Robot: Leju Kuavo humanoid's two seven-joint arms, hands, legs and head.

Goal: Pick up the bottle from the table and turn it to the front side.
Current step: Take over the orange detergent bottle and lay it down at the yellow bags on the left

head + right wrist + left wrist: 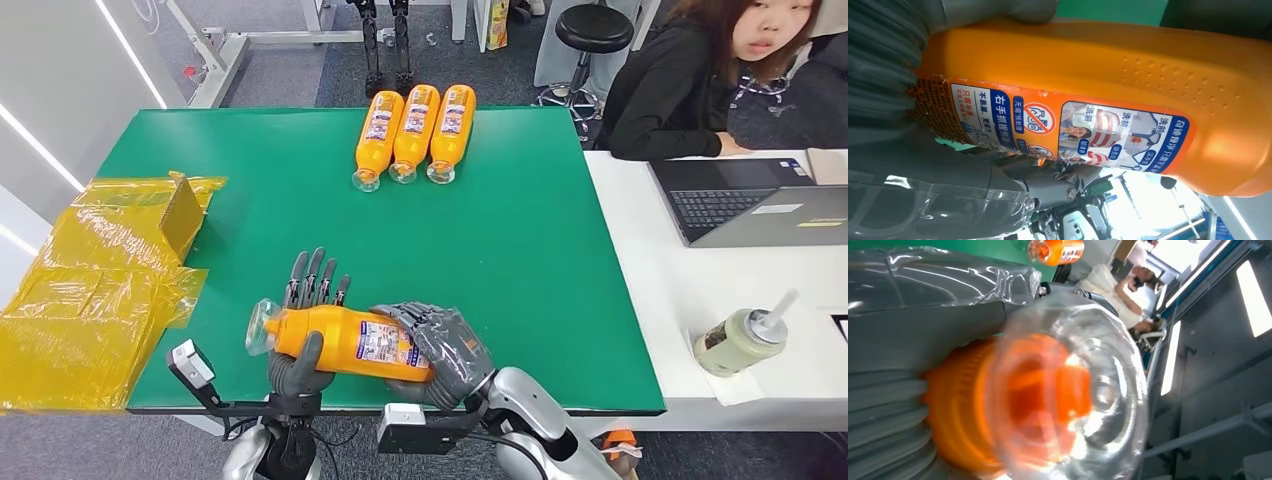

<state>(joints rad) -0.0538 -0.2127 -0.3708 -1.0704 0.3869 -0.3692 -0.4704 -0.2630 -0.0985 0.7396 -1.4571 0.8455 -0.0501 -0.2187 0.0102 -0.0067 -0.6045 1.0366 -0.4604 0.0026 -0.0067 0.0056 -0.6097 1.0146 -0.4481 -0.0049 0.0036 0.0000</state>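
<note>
You see one orange detergent bottle (pixel 345 341) gripped sideways by both hands, left hand (pixel 305 330) near its clear cap, right hand (pixel 445 350) at its base; three matching bottles (pixel 414 133) lie together across the green table (pixel 520 250).

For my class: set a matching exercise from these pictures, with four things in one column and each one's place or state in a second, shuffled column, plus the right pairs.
Things:
1. Orange plastic bottle with blue label
2. Three orange bottles
3. Yellow plastic sheeting
4. Open grey laptop

Places or states:
A. On the white desk
B. Lying side by side at the green table's far edge
C. Held by both hands
D. Crumpled over the table's left end

Pairs: 1-C, 2-B, 3-D, 4-A
</note>
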